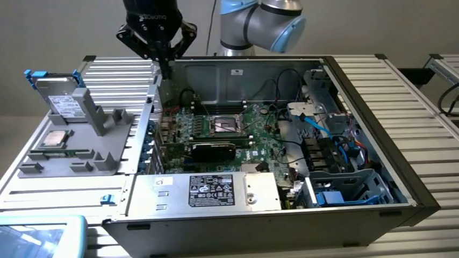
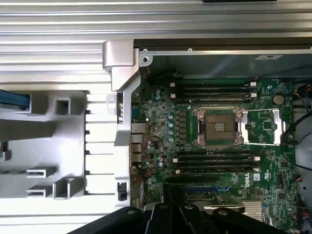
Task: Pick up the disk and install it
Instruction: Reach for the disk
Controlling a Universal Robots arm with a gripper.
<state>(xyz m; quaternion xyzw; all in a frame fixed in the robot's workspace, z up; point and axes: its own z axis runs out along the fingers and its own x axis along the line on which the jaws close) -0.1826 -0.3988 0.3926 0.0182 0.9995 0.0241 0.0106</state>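
Over on the exterior view's left, the disk (image 1: 62, 98) stands propped on edge at the far end of a grey fixture (image 1: 86, 156), outside the open computer case (image 1: 373, 140) and well apart from the gripper (image 1: 165, 71). It is a flat rectangular slab of silver-grey metal, with a white printed label on the face turned to the camera. Blue plastic rails (image 1: 31, 78) run along its sides, their ends sticking up past its top edge. A small square silver chip (image 1: 56, 138) lies on the same fixture, nearer the camera. The gripper hangs above the case wall nearest the fixture, its jaws pinched together on nothing. In the wrist view the dark fingertips (image 2: 168, 197) sit over the green motherboard (image 2: 156, 161), well away from the CPU socket (image 2: 218, 127).
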